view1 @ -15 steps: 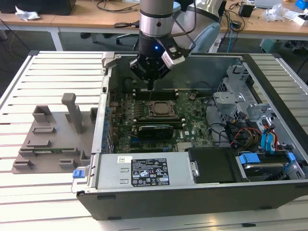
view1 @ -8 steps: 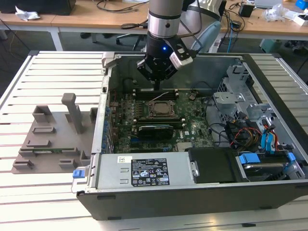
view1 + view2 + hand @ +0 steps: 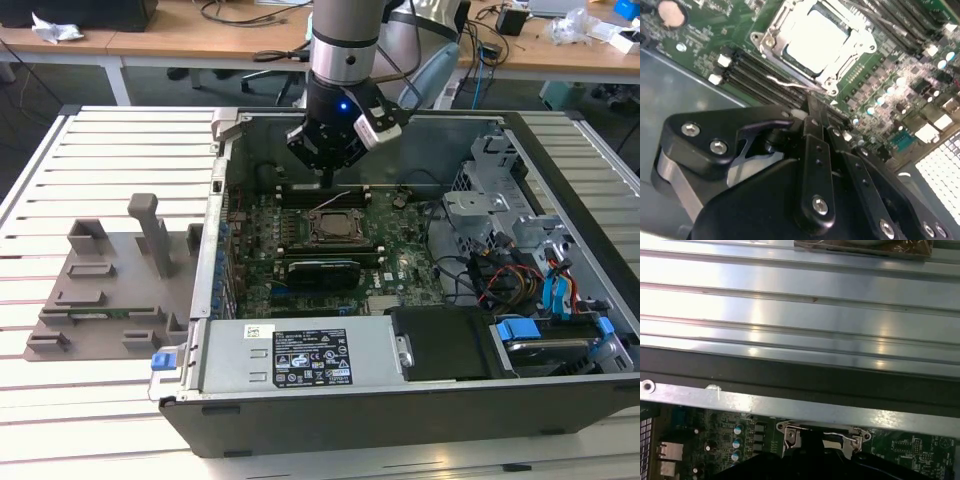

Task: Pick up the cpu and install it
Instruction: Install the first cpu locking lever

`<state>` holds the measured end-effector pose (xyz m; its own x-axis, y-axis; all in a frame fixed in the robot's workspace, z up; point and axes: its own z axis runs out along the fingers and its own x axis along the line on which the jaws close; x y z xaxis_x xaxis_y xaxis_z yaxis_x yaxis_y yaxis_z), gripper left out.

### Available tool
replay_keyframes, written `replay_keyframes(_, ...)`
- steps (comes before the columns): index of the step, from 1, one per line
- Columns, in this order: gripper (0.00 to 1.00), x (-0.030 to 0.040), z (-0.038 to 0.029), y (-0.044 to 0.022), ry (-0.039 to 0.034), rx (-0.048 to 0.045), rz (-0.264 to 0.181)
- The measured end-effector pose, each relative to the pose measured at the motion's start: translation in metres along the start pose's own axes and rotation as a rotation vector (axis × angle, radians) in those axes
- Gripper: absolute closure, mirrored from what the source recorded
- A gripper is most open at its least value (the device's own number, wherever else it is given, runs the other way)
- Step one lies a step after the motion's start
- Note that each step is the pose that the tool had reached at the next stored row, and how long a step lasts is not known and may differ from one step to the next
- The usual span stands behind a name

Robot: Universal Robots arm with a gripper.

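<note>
The small square cpu with a pale silvery metal top (image 3: 812, 40) lies inside the metal socket frame (image 3: 771, 36) on the green motherboard (image 3: 395, 260), in the open computer case (image 3: 560, 300). The black gripper (image 3: 328, 182) hangs just above the far edge of the socket, its fingers (image 3: 815, 117) pressed together and holding nothing.

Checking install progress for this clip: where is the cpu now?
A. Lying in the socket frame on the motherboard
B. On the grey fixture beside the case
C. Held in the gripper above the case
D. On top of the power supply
A: in the second wrist view the cpu lies inside the socket frame on the motherboard, its pale top facing up, with the gripper beside it.
</note>
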<state>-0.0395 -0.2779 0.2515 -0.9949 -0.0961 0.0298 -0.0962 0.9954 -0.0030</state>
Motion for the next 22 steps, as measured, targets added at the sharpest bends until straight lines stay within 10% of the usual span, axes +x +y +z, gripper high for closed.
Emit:
replay_keyframes(14,0.89,0.0046,0.0275,0.0009,0.0,-0.0086,0.0)
replay_keyframes(22,0.89,-0.009,0.0319,0.0019,0.0035,-0.0054,0.0)
